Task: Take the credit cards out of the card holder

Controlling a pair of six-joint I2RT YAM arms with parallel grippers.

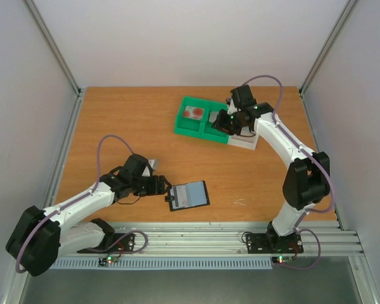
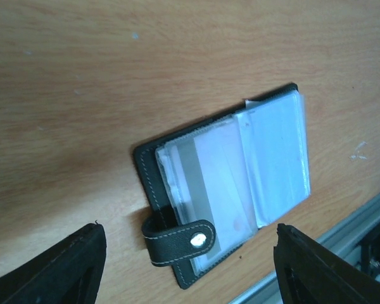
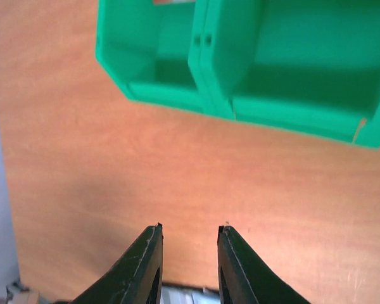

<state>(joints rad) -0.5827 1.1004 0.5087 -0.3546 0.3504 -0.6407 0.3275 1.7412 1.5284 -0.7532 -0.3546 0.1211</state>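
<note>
card holder [image 1: 189, 195] lies open, pockets up, lower centre of the top view — flat on the surface [image 1: 114, 120] for access. left pincer [image 2: 189, 229] wide, lined up on its strap [image 2: 180, 240], holding nothing. right pincer [image 3: 190, 231] narrow, empty, by the green tray [image 3: 253, 63] — two cards lie there.

Card holder [image 2: 228, 183] pocket contents unclear; green tray [image 3: 177, 98] cut by top edge; white tray [image 1: 246, 143] partly hidden.

Left arm [image 1: 82, 201], right arm [image 1: 285, 136]: white links, black joints. Mauve cable [image 1: 100, 158] loops behind left gripper [image 2: 189, 229], right gripper [image 3: 189, 227]; fingers [image 3: 142, 266] black wedges.
</note>
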